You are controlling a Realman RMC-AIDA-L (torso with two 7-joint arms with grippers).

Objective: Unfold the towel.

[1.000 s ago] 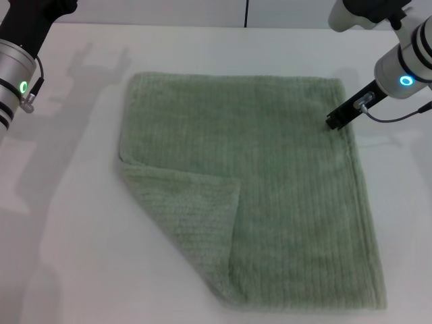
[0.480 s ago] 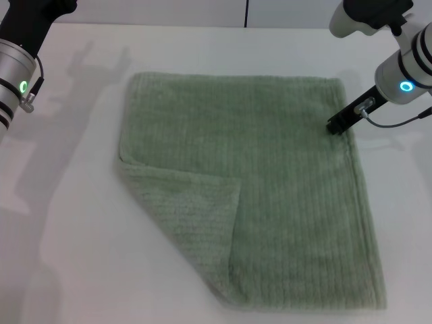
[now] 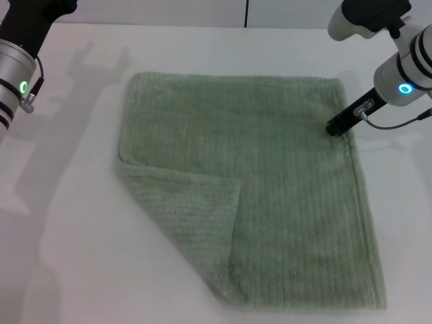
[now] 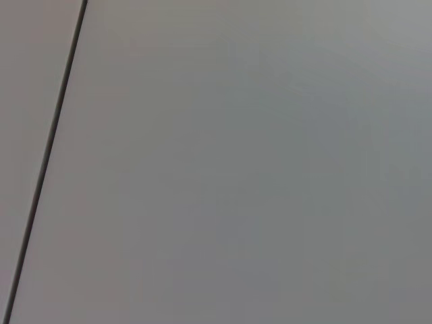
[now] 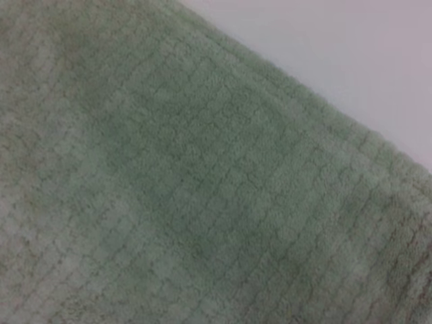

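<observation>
Mostly, your towel (image 3: 270,182) lies flat, its near-left corner (image 3: 196,216) not yet unfolded; right gripper (image 3: 335,126) at its edge, fingers shut.

A pale sage-green towel (image 3: 270,182) is seen, ribbed with fine stripes; up close (image 5: 189,202) a small grid-like weave is perhaps shown. It is laid on a white table (image 3: 67,256). Silver arm segments are marked by glowing rings.

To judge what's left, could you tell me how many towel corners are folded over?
1: the towel's near-left corner lies folded over onto it; the other three lie flat.
</observation>
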